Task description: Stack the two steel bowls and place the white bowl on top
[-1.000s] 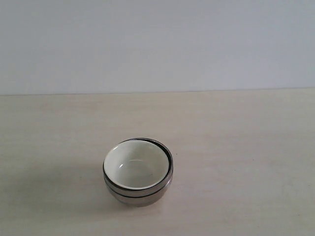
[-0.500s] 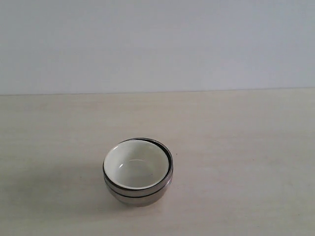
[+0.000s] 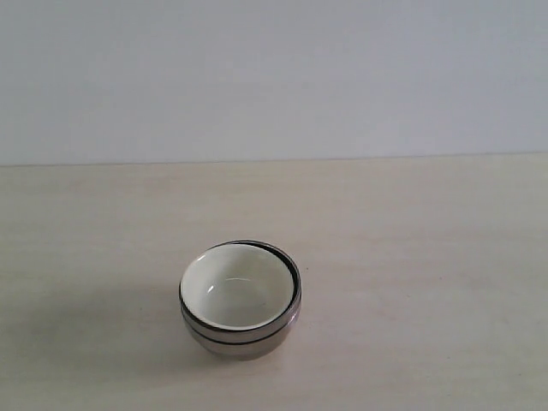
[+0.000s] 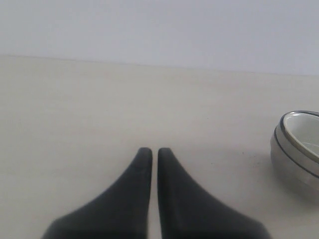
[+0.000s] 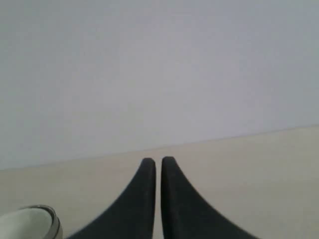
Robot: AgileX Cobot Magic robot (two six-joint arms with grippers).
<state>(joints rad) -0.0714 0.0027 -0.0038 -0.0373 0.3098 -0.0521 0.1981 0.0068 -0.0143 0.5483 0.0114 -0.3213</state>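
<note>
The two steel bowls (image 3: 244, 338) sit nested on the pale wooden table, one inside the other, with only their shiny rims and outer wall showing. The white bowl (image 3: 235, 289) rests inside them on top, its cream inside facing up. No gripper shows in the exterior view. In the left wrist view my left gripper (image 4: 150, 151) is shut and holds nothing, well away from the steel bowls (image 4: 294, 164) and the white bowl (image 4: 306, 134) in them. My right gripper (image 5: 155, 160) is shut and holds nothing too, with the white bowl (image 5: 25, 224) off to one side.
The pale wooden table (image 3: 411, 257) runs back to a plain light wall (image 3: 274, 77). Nothing else stands on it.
</note>
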